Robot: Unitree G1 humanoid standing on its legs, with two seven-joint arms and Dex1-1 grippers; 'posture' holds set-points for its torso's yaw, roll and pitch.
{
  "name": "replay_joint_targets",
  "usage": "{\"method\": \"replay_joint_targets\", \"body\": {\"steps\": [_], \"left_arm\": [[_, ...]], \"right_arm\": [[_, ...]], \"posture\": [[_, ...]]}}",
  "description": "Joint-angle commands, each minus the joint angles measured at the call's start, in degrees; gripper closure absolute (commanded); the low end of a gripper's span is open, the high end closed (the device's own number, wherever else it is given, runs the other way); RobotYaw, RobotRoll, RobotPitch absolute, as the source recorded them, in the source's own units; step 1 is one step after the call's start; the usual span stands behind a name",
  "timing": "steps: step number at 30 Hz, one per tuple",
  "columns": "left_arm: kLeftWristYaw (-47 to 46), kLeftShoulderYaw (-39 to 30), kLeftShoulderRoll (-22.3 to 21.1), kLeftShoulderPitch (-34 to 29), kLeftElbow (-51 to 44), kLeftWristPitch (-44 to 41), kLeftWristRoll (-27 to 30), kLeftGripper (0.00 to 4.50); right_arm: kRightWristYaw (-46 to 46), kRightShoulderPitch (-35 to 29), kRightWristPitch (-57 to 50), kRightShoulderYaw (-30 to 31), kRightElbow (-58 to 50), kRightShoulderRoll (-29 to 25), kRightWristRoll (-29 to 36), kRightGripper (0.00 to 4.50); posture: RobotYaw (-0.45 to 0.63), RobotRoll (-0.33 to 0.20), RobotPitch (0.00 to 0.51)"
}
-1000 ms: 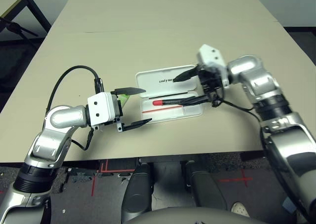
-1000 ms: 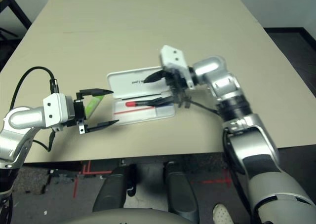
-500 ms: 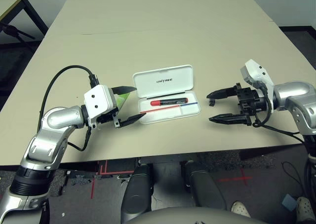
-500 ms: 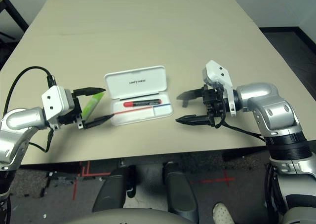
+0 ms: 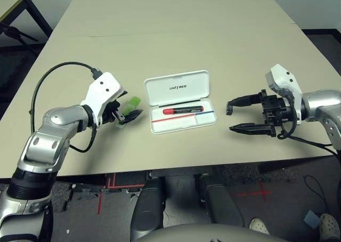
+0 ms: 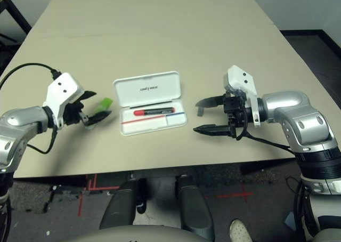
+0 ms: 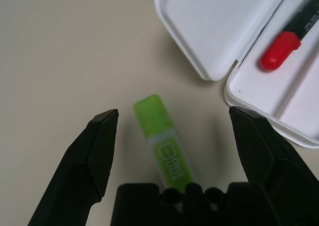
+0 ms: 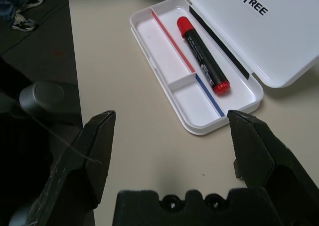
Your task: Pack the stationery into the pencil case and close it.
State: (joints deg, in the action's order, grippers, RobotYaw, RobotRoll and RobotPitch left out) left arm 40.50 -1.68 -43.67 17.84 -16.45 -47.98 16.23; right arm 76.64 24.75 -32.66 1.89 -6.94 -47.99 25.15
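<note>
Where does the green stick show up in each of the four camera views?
Left eye view: green stick on the table, at the left end effector, left of the open pencil case.
Right eye view: same spot, left of the case.
Left wrist view: centre, between the black fingers.
Right wrist view: not in it.
Shared landmark: the red marker lying in the case.

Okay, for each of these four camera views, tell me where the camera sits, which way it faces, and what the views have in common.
Left eye and right eye views: on the head, facing forward and down at the table; both silver forearms show, the left hand and right hand open.
Left wrist view: on the left wrist, looking along its two black fingers at the green stick lying between them.
Right wrist view: on the right wrist, looking past its fingers at the open pencil case holding the red marker.
Shared: all show the case and marker.
</note>
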Motion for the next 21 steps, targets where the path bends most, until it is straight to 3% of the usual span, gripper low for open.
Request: {"method": "replay_joint_targets", "body": {"steps": [1,6,18,21], "left_arm": [[-3.72,-0.92,2.60,1.24,2.64,-8.50,1.33,0.00],[-6.78,-1.19,4.55,1.09,3.55,-14.45,1.25,0.00],[-10.15,0.05,5.93,1.88,8.94,-15.92,0.21,0.00],[-10.16,0.35,5.83,1.70,8.67,-16.78,0.53,0.57]], "right_arm": [[-0.66,-0.78,0.68,0.51,-1.16,-0.31,0.07,0.03],[-1.81,-1.26,0.79,0.30,-1.29,-0.07,0.19,0.03],[-3.23,-1.37,0.73,0.45,-1.95,0.36,0.48,0.03],[-3.26,-1.47,0.83,0.40,-1.90,0.26,0.42,0.00]], "posture": [[-0.01,0.000,0.174],[-0.02,0.000,0.176],[-0.03,0.000,0.178],[-0.03,0.000,0.180]]}}
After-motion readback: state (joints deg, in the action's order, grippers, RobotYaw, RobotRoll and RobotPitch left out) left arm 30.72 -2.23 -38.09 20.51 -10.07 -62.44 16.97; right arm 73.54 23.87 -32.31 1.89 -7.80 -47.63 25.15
